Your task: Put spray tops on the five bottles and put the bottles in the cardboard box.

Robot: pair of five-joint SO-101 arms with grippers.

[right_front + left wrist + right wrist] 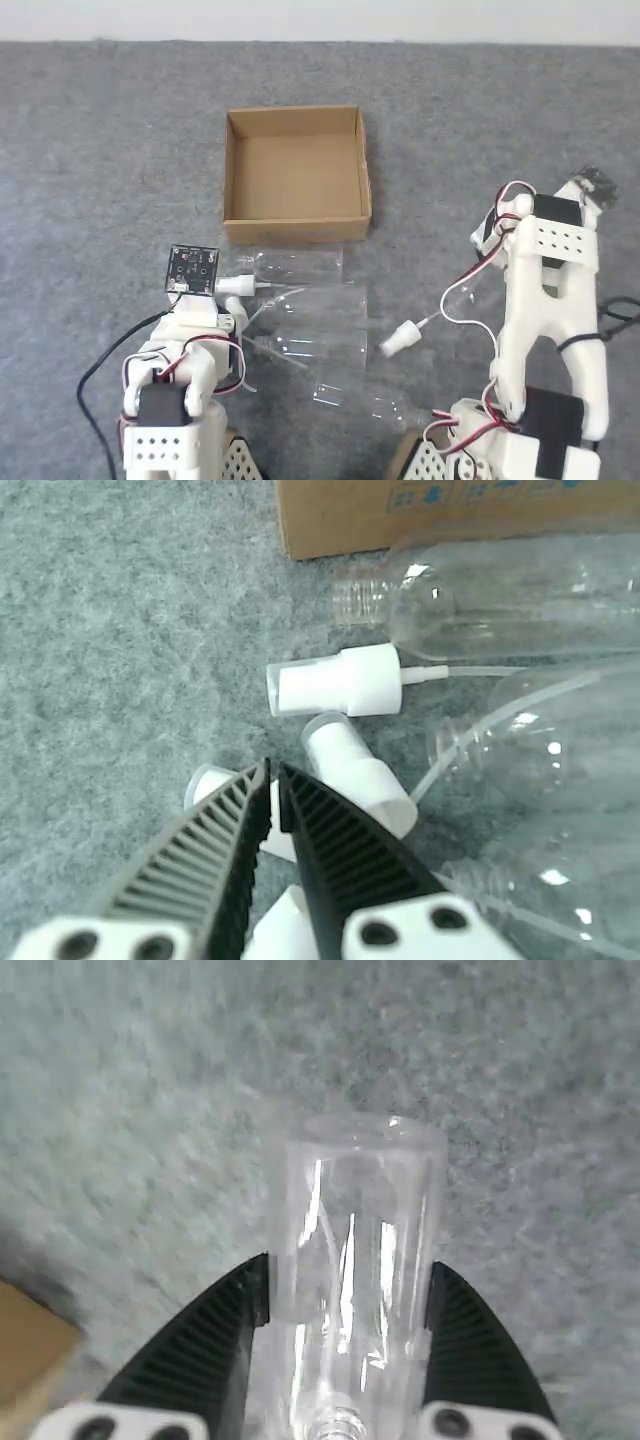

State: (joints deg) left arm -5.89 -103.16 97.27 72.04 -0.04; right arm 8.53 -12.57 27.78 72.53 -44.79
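The cardboard box (297,165) stands open with nothing inside. Several clear bottles (300,266) lie side by side in front of it, without tops. My left gripper (272,772) is shut with nothing in it, hovering just over a cluster of white spray tops (340,682) beside the bottle necks; one top (365,775) lies right past the fingertips. My right gripper (345,1270) is shut on a clear bottle (360,1210), whose base points away from the camera. Another spray top (400,338) with its thin tube lies left of the right arm.
Grey carpet covers the table. The lying bottles (315,345) fill the strip between the two arms. Bare carpet stretches left and right of the box. The box's near wall (420,510) is close behind the nearest bottle (510,595).
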